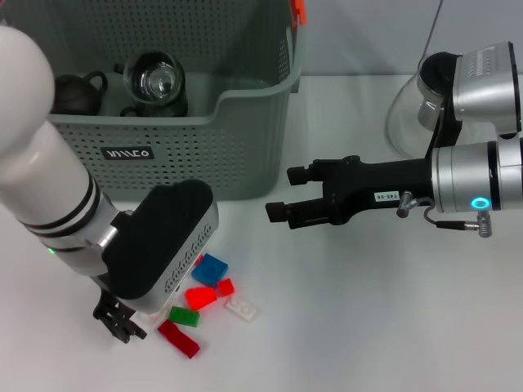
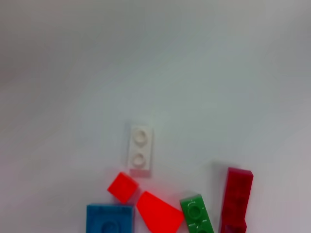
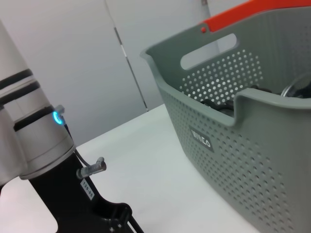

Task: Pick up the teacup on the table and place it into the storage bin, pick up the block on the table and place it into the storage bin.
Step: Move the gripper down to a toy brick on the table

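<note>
Storage bin (image 1: 245,122), far-left part of the bench (image 1: 368,327): I count a dark teapot (image 1: 78,91) and a glass teacup (image 1: 155,82) inside. Blocks clustered near the front edge: blue block (image 1: 210,269), red (image 1: 178,338), green (image 1: 184,317), white plate (image 1: 242,309). Left hand (image 1: 118,320) low beside them; I cannot tell its spread. Right hand (image 1: 286,196), fingers apart, empty, over open bench just right of the bin.
</note>
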Motion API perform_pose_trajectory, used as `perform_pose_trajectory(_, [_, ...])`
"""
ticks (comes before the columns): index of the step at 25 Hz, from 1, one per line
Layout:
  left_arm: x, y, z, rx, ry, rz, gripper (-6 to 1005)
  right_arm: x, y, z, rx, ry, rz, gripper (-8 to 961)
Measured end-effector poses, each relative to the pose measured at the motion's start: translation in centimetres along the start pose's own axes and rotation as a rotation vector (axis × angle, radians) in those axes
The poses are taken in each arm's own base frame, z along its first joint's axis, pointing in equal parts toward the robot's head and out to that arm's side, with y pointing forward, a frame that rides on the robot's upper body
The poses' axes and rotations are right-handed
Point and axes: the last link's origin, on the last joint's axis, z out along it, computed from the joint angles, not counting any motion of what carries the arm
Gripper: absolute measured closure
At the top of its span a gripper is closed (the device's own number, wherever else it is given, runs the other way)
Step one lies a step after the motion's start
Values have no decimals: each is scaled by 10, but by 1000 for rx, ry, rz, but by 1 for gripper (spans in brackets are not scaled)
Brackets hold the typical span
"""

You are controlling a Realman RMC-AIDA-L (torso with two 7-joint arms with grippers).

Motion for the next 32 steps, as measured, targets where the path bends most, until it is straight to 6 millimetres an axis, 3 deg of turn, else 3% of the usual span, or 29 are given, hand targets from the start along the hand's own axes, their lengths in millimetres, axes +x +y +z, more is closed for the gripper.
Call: perform_pose_trajectory(32, [1, -6, 15, -50, -42, 36, 307, 4, -3, 1, 23, -10, 6, 36])
